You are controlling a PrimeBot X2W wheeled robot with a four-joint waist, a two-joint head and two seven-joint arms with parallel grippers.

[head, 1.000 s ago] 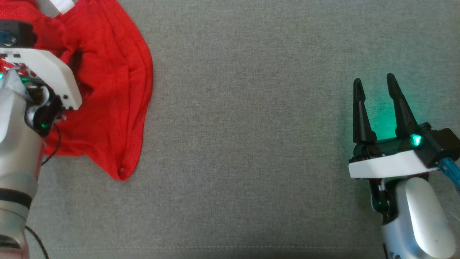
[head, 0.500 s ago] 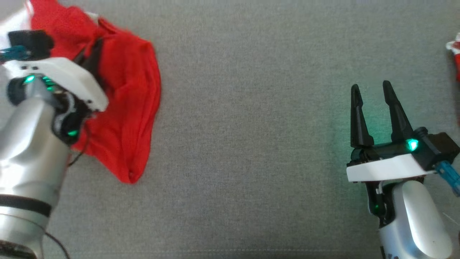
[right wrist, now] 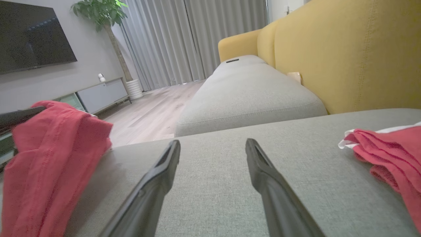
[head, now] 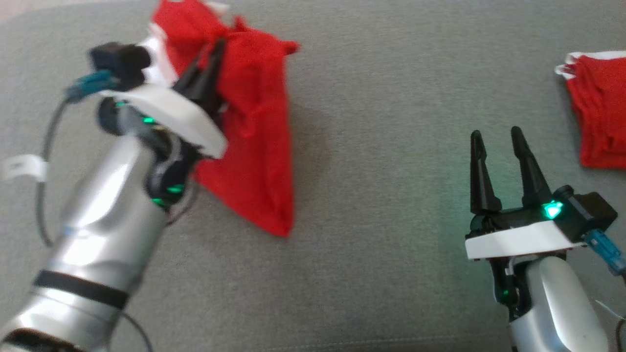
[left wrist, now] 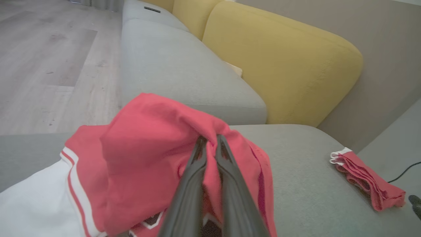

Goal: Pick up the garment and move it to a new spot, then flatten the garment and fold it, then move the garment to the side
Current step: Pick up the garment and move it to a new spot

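Note:
The garment point(head: 254, 132) is red with white trim and hangs bunched from my left gripper point(head: 217, 49), lifted off the grey cushion with its lower corner near the surface. In the left wrist view my left gripper point(left wrist: 210, 140) is shut on a fold of the garment point(left wrist: 144, 144), cloth pinched between the dark fingers. The right wrist view shows the garment point(right wrist: 49, 158) hanging at the left. My right gripper point(head: 494, 134) stands open low over the cushion at the right, nothing between its fingers point(right wrist: 158, 174).
A second red cloth with white trim point(head: 596, 112) lies folded at the far right of the grey sofa seat point(head: 381, 146). Yellow back cushions point(left wrist: 283, 56) rise behind the seat. Wooden floor point(left wrist: 42, 59) lies beyond the sofa's end.
My left gripper has shut on the garment, lifted it and carried it right. The head camera has shifted, bringing the folded red cloth into view. The right gripper stays open.

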